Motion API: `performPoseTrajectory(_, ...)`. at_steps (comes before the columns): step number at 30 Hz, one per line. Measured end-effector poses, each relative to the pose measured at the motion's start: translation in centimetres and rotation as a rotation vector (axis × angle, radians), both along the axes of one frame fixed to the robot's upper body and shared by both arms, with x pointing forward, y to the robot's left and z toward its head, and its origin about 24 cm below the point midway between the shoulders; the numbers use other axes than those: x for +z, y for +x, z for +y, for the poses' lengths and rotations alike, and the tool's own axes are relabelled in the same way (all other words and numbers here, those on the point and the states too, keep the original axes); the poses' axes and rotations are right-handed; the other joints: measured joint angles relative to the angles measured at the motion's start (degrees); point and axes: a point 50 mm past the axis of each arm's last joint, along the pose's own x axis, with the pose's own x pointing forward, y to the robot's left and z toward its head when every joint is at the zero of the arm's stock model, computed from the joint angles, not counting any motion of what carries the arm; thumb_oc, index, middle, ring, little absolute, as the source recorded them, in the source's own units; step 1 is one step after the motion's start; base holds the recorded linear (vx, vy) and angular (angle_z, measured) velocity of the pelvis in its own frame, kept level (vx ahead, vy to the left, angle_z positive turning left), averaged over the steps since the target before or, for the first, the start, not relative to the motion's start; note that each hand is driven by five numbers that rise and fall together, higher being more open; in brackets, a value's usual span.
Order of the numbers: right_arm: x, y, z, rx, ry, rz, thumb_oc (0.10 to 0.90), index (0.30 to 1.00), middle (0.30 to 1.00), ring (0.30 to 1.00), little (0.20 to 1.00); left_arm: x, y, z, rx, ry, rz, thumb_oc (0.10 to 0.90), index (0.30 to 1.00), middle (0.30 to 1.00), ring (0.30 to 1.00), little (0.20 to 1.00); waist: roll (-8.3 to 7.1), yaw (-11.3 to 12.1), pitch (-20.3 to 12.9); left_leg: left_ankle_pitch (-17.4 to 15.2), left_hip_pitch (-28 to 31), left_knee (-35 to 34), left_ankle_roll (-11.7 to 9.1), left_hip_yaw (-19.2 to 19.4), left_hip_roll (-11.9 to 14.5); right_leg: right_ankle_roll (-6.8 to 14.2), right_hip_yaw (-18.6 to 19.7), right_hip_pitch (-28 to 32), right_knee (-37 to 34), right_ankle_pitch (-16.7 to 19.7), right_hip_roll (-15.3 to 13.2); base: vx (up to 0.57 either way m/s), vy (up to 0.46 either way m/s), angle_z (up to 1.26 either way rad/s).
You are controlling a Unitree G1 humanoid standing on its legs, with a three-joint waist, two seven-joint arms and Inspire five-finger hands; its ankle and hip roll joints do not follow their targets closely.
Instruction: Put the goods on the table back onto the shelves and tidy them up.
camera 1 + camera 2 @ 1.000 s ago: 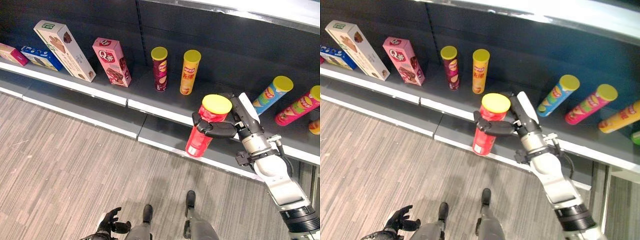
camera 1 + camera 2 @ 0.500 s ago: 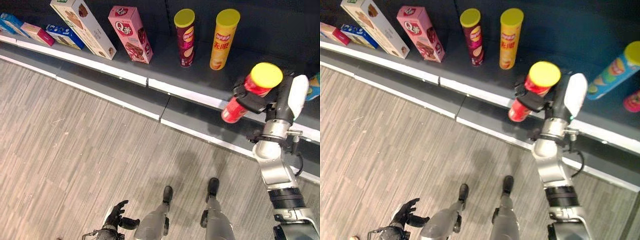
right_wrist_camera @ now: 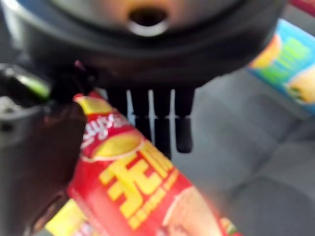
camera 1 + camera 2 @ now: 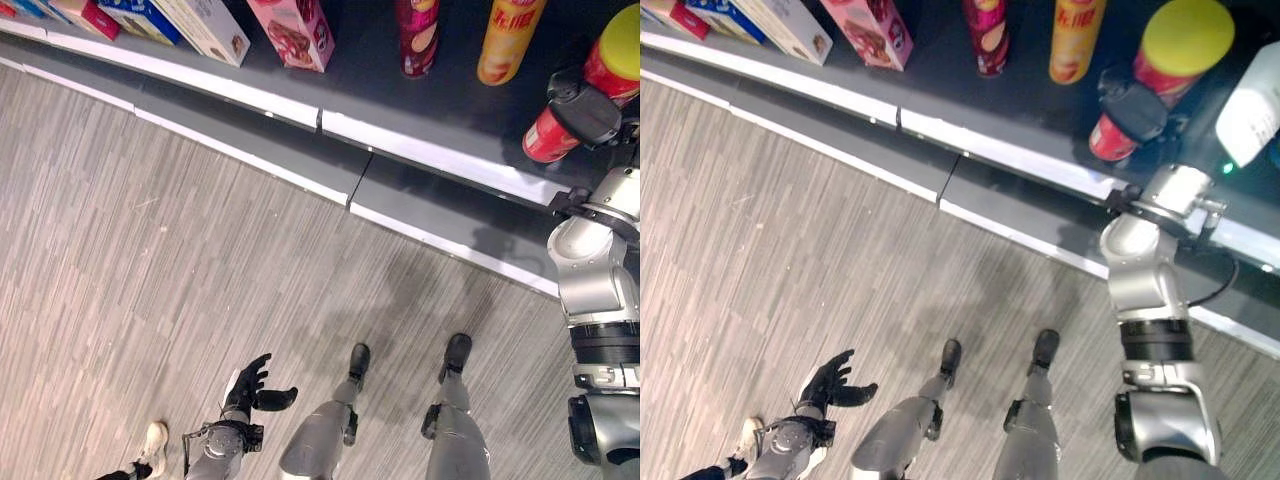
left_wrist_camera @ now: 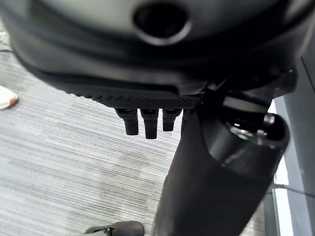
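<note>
Grey wood-grain flooring (image 4: 150, 260) fills the lower area, bordered above by a dark shelf (image 4: 420, 100) with a pale front edge. At the far lower left, a person's white shoe (image 4: 154, 443) rests on the floor. Beside it, the robot's left hand (image 4: 250, 385) hangs low over the floor with its fingers relaxed and spread, holding nothing. On the shelf, from left to right: a red box (image 4: 92, 14) and a blue box (image 4: 140, 14) at the upper edge, a white box (image 4: 210, 22), a pink box (image 4: 295, 30), a maroon chip can (image 4: 418, 38) and a yellow chip can (image 4: 505, 42), both cans upright. Farther right, the right hand (image 4: 585, 110) is clamped round a red chip can (image 4: 1155, 75) with a yellow lid (image 4: 1185, 35); the can is tilted, its base over the shelf near the front edge. Whether the base touches the shelf cannot be told. In the right wrist view the thumb presses the red can's side, and a blue chip can (image 3: 290, 64) stands on the shelf beyond the fingers (image 3: 162, 123).
</note>
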Motion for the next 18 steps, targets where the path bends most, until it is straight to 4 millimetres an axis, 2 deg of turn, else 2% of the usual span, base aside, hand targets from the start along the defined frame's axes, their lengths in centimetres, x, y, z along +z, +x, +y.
performPoseTrajectory(3, 0.3, 0.3, -0.1, -0.015, 0.007, 0.004, 0.4, 0.3, 0.3, 0.3, 0.3, 0.3, 0.2, -0.1, -0.002, -0.006, -0.02, 0.8, 0.9, 0.9, 0.9, 0.9, 0.0, 0.32, 0.0, 0.0, -0.21, 0.0, 0.0, 0.32, -0.61, 0.16, 0.44, -0.43, 0.0, -0.12, -0.47, -0.01, -0.005, -0.03)
performPoseTrajectory(10, 3.6, -0.1, 0.1, -0.029, -0.038, -0.083, 0.4, 0.3, 0.3, 0.3, 0.3, 1.0, 0.9, -0.2, 0.069, -0.108, -0.065, 0.8, 0.9, 0.9, 0.9, 0.9, 0.0, 0.67, 0.0, 0.0, -1.62, 0.0, 0.0, 0.54, -1.39, 0.68, 0.88, -1.91, 0.0, -0.27, -1.28, 0.0, -0.005, -0.01)
performPoseTrajectory(11, 4.6, -0.2, 0.2, -0.035, -0.036, -0.121, 0.4, 0.3, 0.3, 0.3, 0.3, 1.1, 0.9, -0.1, 0.079, -0.118, -0.071, 0.8, 0.9, 0.9, 0.9, 0.9, 0.0, 0.68, 0.0, 0.0, -2.26, 0.01, 0.0, 1.14, -1.65, 0.8, 1.34, -2.72, 0.0, -0.19, -1.51, -0.01, -0.017, -0.09)
performPoseTrajectory(13, 5.3, -0.4, -0.4, -0.066, -0.059, -0.126, 0.4, 0.3, 0.3, 0.3, 0.3, 1.1, 1.0, -0.1, 0.079, -0.119, -0.073, 0.8, 0.9, 0.9, 0.9, 0.9, 0.0, 0.65, 0.0, 0.01, -2.61, 0.01, -0.01, 1.43, -2.0, 0.92, 1.44, -3.08, 0.0, -0.19, -1.85, 0.0, -0.005, -0.04)
performPoseTrajectory(18, 5.8, -0.8, -1.1, -0.109, -0.066, -0.142, 0.4, 0.3, 0.3, 0.3, 0.3, 1.4, 1.2, -0.2, 0.075, -0.125, -0.086, 0.8, 0.9, 0.9, 0.9, 0.9, 0.0, 0.37, 0.0, 0.01, -2.67, 0.01, -0.01, 1.54, -2.71, 1.44, 1.54, -3.13, 0.0, -0.46, -2.58, 0.0, 0.0, 0.0)
